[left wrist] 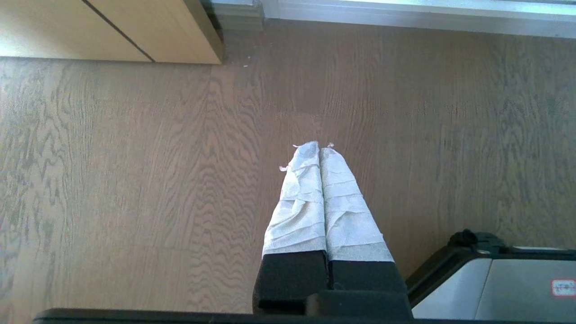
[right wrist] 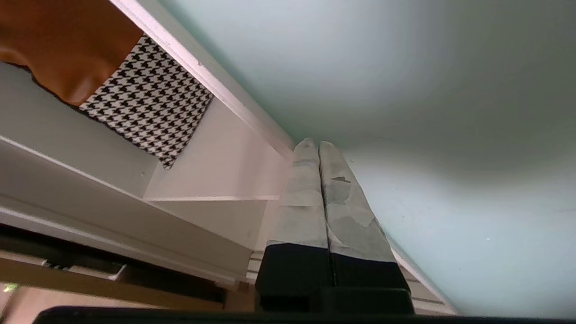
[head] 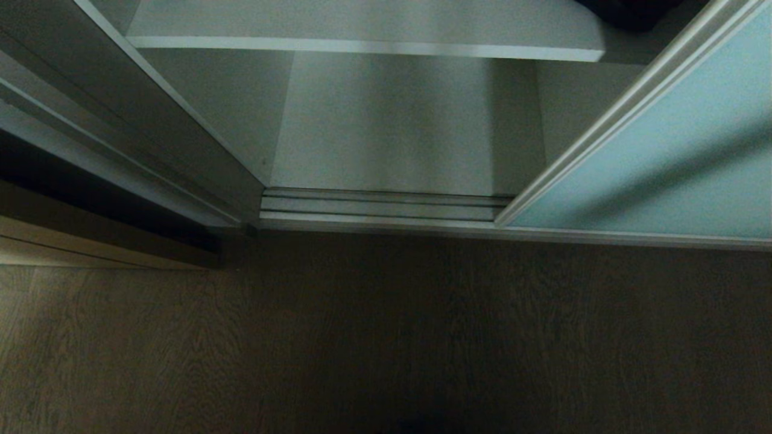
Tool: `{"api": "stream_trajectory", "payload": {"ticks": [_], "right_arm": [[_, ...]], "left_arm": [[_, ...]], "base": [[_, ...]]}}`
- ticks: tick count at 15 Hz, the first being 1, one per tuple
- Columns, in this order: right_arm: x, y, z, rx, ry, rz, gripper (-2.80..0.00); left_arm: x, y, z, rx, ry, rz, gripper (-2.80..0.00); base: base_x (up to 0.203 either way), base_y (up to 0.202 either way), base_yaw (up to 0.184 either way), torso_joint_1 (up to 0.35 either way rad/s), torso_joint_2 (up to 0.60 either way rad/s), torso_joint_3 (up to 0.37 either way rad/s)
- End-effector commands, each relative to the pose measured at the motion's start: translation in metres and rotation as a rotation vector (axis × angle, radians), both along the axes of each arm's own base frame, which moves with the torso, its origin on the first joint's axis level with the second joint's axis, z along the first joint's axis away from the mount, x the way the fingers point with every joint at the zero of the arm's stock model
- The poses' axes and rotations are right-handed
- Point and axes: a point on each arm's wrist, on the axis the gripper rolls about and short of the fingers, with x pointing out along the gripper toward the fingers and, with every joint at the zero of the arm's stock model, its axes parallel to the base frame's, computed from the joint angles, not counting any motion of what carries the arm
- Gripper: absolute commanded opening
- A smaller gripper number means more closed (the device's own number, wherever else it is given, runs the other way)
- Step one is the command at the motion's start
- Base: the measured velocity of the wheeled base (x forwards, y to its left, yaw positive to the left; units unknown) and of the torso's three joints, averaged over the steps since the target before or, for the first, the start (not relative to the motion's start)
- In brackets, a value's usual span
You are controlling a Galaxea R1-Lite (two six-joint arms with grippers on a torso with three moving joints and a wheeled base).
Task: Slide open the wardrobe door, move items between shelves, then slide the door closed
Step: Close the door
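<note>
Sliding wardrobe door already open. Right gripper clenched empty at door edge. Houndstooth cloth on shelf; transfer possibly done, closing remains. Left gripper clenched, idle.

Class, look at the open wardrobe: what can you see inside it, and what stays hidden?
Inside are white shelves, a houndstooth cloth and a brown item. A dark shape shows on one shelf. The glass door hides the rest.
</note>
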Motion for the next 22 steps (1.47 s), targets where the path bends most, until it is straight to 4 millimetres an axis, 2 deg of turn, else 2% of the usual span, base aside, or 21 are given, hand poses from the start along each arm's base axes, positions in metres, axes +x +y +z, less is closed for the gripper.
{"api": "stream_trajectory", "payload": {"ticks": [1,5,11,14,17,20,21,22], "right_arm": [[0.008,0.002,-0.002,-0.007,0.015,-0.020,-2.80],[0.018,0.009,-0.004,-0.025,0.034,-0.006,-2.80],[0.047,0.035,0.007,-0.041,0.049,0.072,-2.80],[0.045,0.052,0.009,-0.059,0.040,0.187,-2.80],[0.050,0.080,0.003,-0.113,0.060,0.296,-2.80],[0.050,0.118,-0.004,-0.221,0.085,0.427,-2.80],[0.044,0.120,-0.005,-0.247,0.089,0.453,-2.80],[0.034,0.112,-0.001,-0.241,0.079,0.470,-2.80]], "left_arm": [[0.000,0.000,0.000,0.000,0.001,0.000,-2.80],[0.000,0.000,0.000,0.000,0.003,0.000,-2.80],[0.000,0.000,0.000,0.000,0.001,0.000,-2.80],[0.000,0.000,0.000,0.000,0.003,0.000,-2.80],[0.000,0.000,0.000,0.000,0.002,0.000,-2.80],[0.000,0.000,0.000,0.000,0.002,0.000,-2.80],[0.000,0.000,0.000,0.000,0.001,0.000,-2.80],[0.000,0.000,0.000,0.000,0.003,0.000,-2.80]], "base": [[0.000,0.000,0.000,0.000,0.00,0.000],[0.000,0.000,0.000,0.000,0.00,0.000],[0.000,0.000,0.000,0.000,0.00,0.000],[0.000,0.000,0.000,0.000,0.00,0.000],[0.000,0.000,0.000,0.000,0.00,0.000],[0.000,0.000,0.000,0.000,0.00,0.000],[0.000,0.000,0.000,0.000,0.00,0.000],[0.000,0.000,0.000,0.000,0.00,0.000]]}}
